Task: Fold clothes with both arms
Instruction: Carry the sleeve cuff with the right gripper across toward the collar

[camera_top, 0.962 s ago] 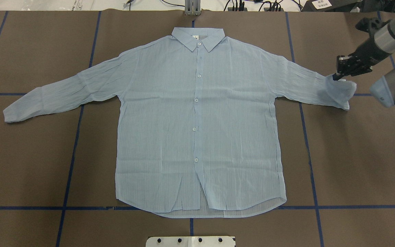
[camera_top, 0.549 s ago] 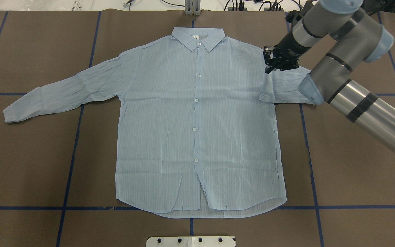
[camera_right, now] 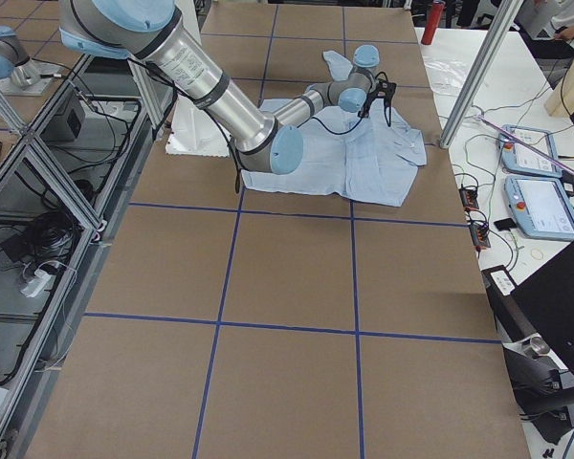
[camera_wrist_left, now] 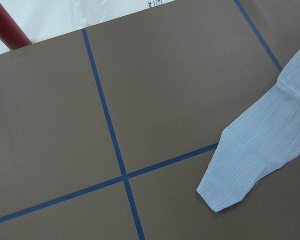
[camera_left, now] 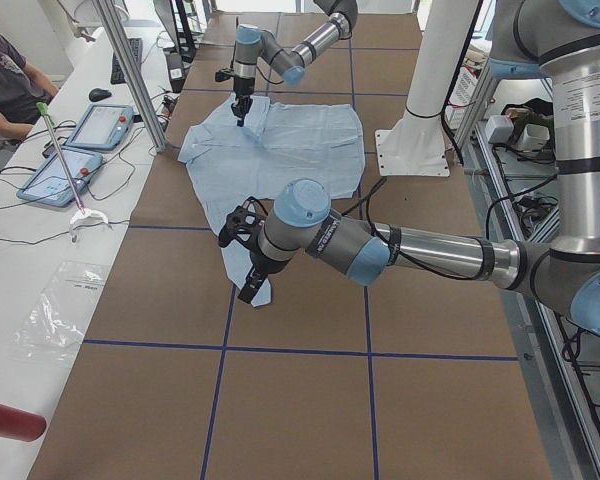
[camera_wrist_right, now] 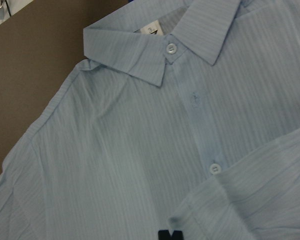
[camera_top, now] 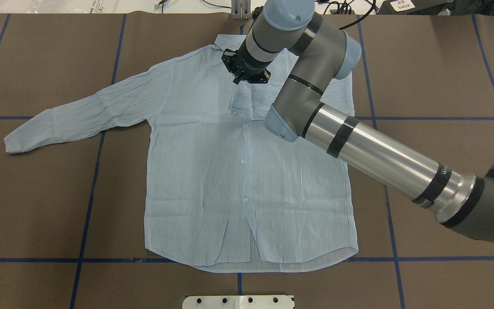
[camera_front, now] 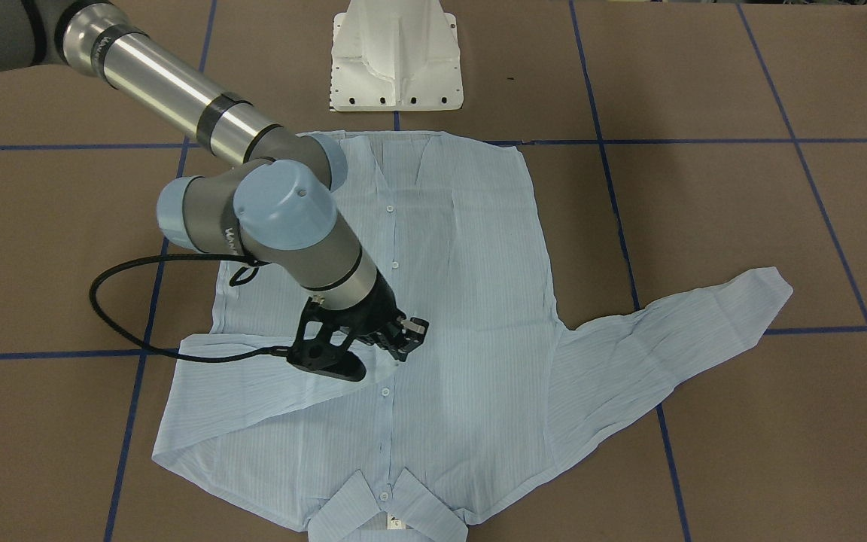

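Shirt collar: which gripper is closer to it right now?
Right. The right gripper, holding the right sleeve, hangs over the shirt front just below the collar; the left gripper is far off, beside the left sleeve's cuff.

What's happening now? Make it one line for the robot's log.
right gripper: holds right sleeve over shirt front near collar | left sleeve: flat, spread out | left gripper: near its cuff, grip unclear

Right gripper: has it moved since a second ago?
Yes. The right gripper carried the sleeve cuff leftward, from past the blue tape line to beside the collar.
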Robot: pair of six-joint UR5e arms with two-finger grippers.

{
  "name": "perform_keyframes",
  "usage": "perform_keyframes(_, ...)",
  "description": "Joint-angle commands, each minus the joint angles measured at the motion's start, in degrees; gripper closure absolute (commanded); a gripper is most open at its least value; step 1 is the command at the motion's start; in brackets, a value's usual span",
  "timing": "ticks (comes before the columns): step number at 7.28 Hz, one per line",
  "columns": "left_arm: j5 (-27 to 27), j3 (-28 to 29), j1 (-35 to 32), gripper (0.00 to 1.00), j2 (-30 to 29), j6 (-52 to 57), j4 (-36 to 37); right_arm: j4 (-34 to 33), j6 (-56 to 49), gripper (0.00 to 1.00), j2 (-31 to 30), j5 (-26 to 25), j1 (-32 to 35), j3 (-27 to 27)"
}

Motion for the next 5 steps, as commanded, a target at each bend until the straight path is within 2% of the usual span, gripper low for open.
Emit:
perform_keyframes(1,-0.2,0.0,0.0,0.00,0.1,0.0,0.0,1.5,1.7,1.00,3.3,-4.2,-2.2,-2.9)
perform_keyframes(3,-0.2,-0.1,0.0,0.00,0.2,0.0,-0.1,1.5,1.7,1.00,4.5,-6.7,-3.5,-4.6)
perform_keyframes(4,-0.2,0.5,0.5,0.00,0.0,0.5,0.1,1.5,2.1,0.01,4.6,-7.5,-3.7,-4.9)
perform_keyframes(5,-1.8,0.9,2.4,0.00,-0.1,-0.1,-0.3,1.5,2.2,0.00,4.6,-8.1,-3.8,-5.1)
